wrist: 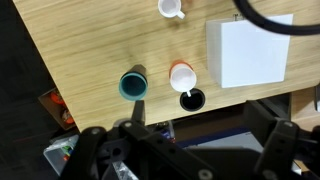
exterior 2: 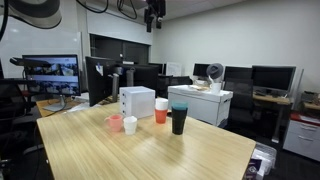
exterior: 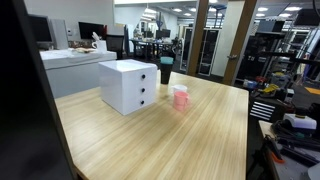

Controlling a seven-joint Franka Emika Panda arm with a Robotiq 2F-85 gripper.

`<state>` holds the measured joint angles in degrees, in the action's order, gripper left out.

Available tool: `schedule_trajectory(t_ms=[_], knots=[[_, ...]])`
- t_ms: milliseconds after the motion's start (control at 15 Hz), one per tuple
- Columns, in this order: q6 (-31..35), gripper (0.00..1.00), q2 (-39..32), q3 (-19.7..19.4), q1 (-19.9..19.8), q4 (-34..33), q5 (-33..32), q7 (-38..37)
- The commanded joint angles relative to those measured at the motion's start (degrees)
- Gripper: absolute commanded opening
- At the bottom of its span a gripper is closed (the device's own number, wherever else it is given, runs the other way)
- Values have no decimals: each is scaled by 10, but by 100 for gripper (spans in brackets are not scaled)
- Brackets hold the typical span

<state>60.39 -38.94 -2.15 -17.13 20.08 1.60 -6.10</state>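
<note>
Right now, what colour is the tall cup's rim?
Teal, on the dark tall cup; clearest in an exterior view.

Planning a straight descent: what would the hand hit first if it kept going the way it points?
Nothing in the air below the hand. It points down at the table, likely bare wood between the white cup and the orange cup; depth is unclear.

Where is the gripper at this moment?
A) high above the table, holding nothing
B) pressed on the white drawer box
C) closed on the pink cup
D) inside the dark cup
A: in an exterior view the gripper hangs well above the table, and the wrist view looks down from far off on the teal-rimmed cup and the white drawer box.
</note>
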Motion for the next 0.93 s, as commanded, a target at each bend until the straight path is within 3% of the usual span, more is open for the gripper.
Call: schedule_trajectory(t_ms=[0,867], knots=[[-18,100,28,2,-15,11,15,23],[-62,100,88,-1,-50,13,19,75]])
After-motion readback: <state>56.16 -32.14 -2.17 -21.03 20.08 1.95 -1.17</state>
